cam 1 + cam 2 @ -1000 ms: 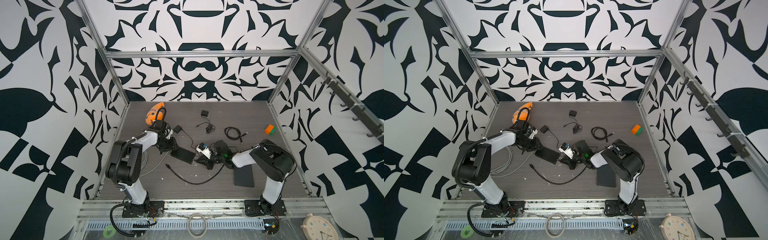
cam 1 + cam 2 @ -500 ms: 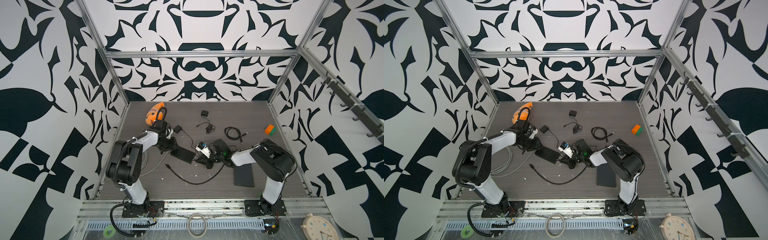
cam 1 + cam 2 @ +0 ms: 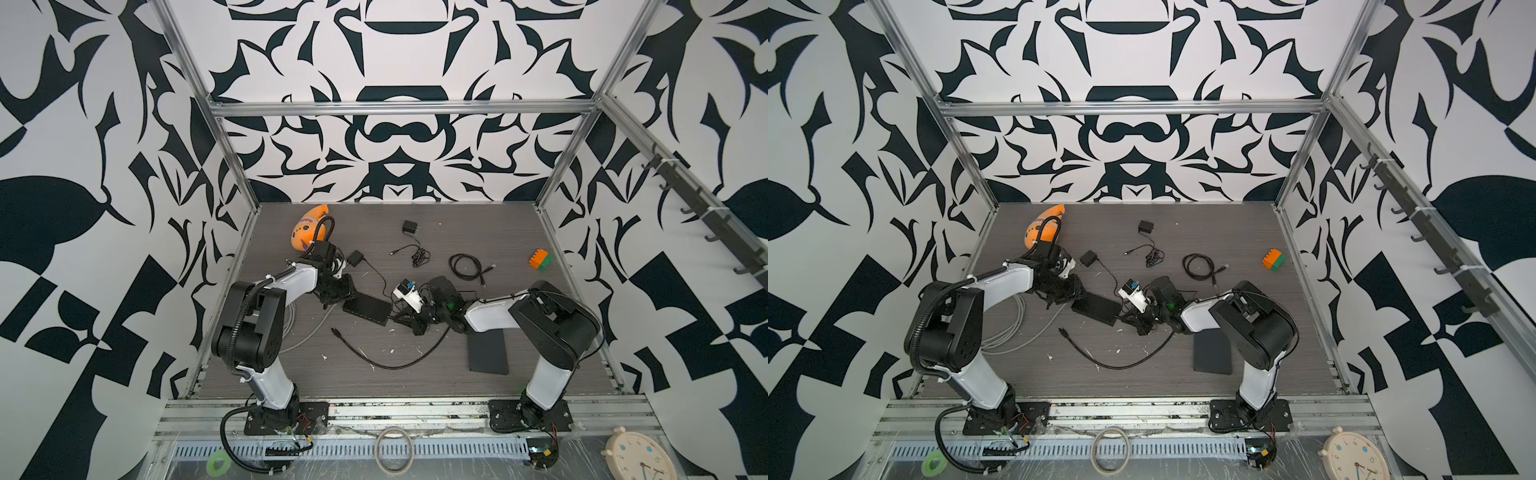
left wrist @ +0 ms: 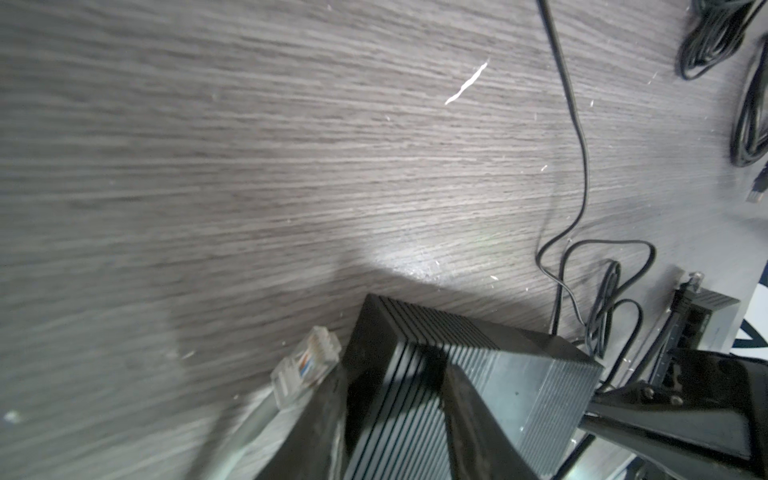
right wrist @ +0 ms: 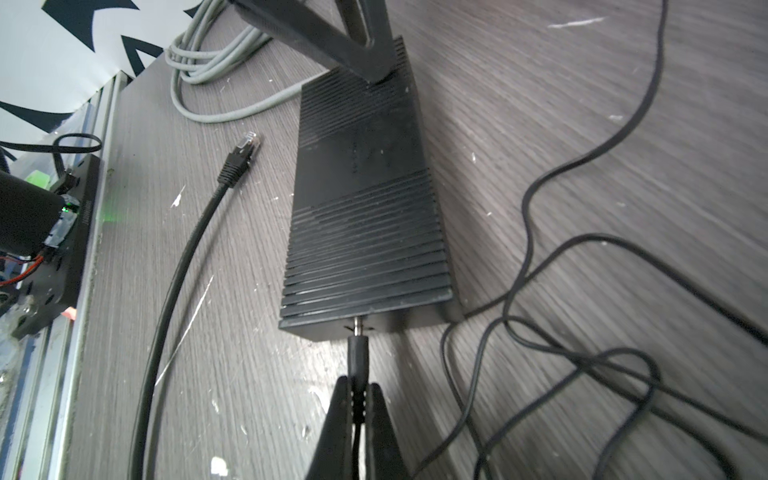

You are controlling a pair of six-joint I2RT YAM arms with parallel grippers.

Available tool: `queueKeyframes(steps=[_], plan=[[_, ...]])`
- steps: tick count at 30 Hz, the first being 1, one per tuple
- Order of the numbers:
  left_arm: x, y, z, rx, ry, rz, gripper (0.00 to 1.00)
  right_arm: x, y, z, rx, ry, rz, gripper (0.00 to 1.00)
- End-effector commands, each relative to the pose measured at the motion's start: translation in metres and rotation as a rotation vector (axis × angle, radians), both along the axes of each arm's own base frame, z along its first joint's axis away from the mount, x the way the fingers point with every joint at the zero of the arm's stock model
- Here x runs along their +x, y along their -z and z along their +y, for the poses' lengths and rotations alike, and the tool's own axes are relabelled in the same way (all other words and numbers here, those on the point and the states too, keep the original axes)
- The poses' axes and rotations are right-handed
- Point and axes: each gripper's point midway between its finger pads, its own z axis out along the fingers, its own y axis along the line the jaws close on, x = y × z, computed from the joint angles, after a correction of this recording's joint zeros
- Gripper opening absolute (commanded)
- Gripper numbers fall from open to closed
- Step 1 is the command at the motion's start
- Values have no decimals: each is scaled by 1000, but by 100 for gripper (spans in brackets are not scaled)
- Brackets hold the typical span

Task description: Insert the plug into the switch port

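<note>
Lying flat near the middle of the dark wood-grain table (image 3: pixel 436 382): one black ribbed switch (image 3: pixel 368 309), which is sitting slantwise between the two arms in both top views

- Right gripper (image 5: pixel 358 388): its fingers are pressing together on the ribbed collar of the black barrel plug (image 5: pixel 358 349). The plug is pointing straight at the port (image 5: pixel 364 327) in the switch's near end face. Its metal tip is meeting the opening, with bare metal showing between collar and case, so it is not sitting fully home.
- Left gripper (image 4: pixel 390 374): its jaws are standing partly apart at the switch's far end. One finger (image 4: pixel 469 415) is lying across the ribbed top and the other is running down beside the side wall. Whether they are squeezing the case cannot be told.
- Thin black lead (image 5: pixel 527 216) of the plug: looping loosely on the table beside the switch.
- Grey cable (image 5: pixel 216 62): coiling beyond the far end, its clear connector (image 4: pixel 307 365) resting just beside a left finger.
- Black network cable (image 5: pixel 174 291): running alongside the switch and apart from it, its end connector lying free.
- Also lying about: an orange fish toy (image 3: pixel 307 228), an orange-and-green block (image 3: pixel 541 260) and a flat black pad (image 3: pixel 488 353)
</note>
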Motion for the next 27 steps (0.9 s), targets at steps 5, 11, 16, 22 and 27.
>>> queueKeyframes(steps=[5, 11, 16, 22, 27], plan=[[-34, -3, -27, -119, 69, 105, 41, 32, -55, 28, 149, 12, -170, 0], [-42, -6, -35, -149, 96, 113, 41, 39, -60, 34, 157, 15, -168, 0], [-47, -7, -37, -163, 94, 119, 40, 41, -61, 38, 164, 14, -156, 0], [-50, -11, -46, -186, 110, 115, 40, 45, -59, 44, 169, 19, -150, 0], [-55, -7, -59, -198, 134, 124, 40, 46, -64, 52, 187, 10, -152, 0]])
